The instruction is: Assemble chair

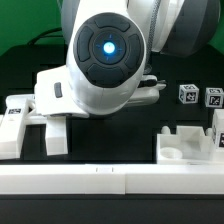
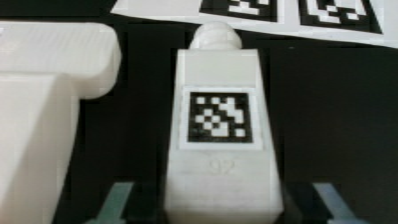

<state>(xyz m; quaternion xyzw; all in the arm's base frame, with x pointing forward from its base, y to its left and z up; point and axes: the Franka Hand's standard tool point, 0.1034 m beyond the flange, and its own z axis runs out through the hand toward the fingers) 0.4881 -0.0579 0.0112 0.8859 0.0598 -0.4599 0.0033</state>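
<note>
In the wrist view a long white chair part (image 2: 228, 110) with a black-and-white tag on its top face and a rounded peg at its far end lies on the black table. My gripper (image 2: 222, 205) straddles its near end. The jaws are closed on the part's sides. A larger blocky white chair part (image 2: 54, 90) lies right beside it. In the exterior view the arm's round wrist (image 1: 105, 50) hides the long part and the fingers.
The marker board (image 2: 267, 10) lies just beyond the long part's peg. In the exterior view, two small tagged cubes (image 1: 187, 93) stand at the back right. A notched white block (image 1: 190, 145) sits at the front right, and a tagged white piece (image 1: 15, 120) at the left. A long white bar (image 1: 110, 180) runs along the front.
</note>
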